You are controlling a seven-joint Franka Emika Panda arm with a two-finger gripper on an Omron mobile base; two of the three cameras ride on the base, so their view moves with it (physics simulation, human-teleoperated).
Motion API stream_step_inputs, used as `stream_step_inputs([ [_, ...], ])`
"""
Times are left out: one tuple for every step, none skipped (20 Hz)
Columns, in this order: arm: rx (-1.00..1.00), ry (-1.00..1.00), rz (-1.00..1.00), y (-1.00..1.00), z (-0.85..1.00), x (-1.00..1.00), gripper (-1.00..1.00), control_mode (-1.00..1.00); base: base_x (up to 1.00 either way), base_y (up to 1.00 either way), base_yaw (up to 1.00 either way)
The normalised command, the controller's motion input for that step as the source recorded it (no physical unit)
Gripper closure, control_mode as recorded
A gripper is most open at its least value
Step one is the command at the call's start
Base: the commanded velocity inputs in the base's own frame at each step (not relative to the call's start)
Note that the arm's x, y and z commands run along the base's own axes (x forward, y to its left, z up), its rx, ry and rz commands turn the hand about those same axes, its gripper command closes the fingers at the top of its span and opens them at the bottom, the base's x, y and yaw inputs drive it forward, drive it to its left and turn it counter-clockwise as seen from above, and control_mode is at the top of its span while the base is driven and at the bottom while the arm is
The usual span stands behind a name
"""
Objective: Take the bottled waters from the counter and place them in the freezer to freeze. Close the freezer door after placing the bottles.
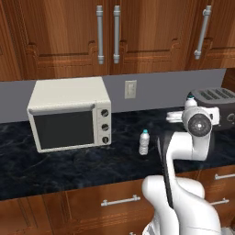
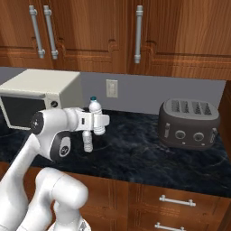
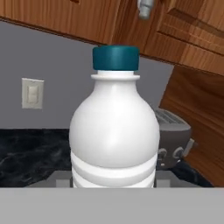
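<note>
The counter, black marble over wooden drawers, runs across both base views under a row of brown wall cabinets. On it, at about nine o'clock in the left base view, sits a cream microwave, its back against the grey wall. At three o'clock in the right base view stands a dark four-slot toaster, also set back by the wall, which leaves the front strip of the counter free for the arm.

The gripper is closed around one bottled water, held upright and lifted off the counter, cap on top. In the hand view this held bottle stands right in front of the camera, gripped low on its ribbed body, probably so it rides steady while carried.

The second bottle stands upright on the counter near its front edge, at about four o'clock from the microwave, just below and beside the held one in the right base view.
</note>
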Motion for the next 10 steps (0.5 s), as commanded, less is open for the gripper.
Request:
stream_step_inputs([
  [-0.15,0.26,0.0,0.46,0.2,-0.24,1.0,-1.0,0.0,0.0,0.0],
  [-0.11,0.26,0.0,0.53,0.27,-0.36,1.0,-1.0,0.0,0.0,0.0],
  [-0.08,0.29,0.0,0.47,0.33,-0.44,1.0,-1.0,0.0,0.0,0.0],
  [-0.05,0.28,0.02,0.39,0.31,-0.52,1.0,-1.0,0.0,0.0,0.0],
  [-0.02,0.25,0.06,0.32,0.2,-0.51,1.0,-1.0,0.0,0.0,0.0],
  [0.0,0.26,0.08,0.24,0.11,-0.44,1.0,-1.0,0.0,0.0,0.0],
  [0.0,0.28,0.1,0.16,0.0,-0.33,1.0,-1.0,0.0,0.0,0.0],
  [0.05,0.15,0.09,0.15,0.0,-0.36,1.0,-1.0,0.0,0.0,0.0],
  [0.25,0.0,0.12,0.08,-0.21,-0.5,1.0,-1.0,0.0,0.0,0.0],
  [0.29,0.0,0.14,0.0,-0.19,-0.43,1.0,-1.0,0.0,0.0,0.0],
])
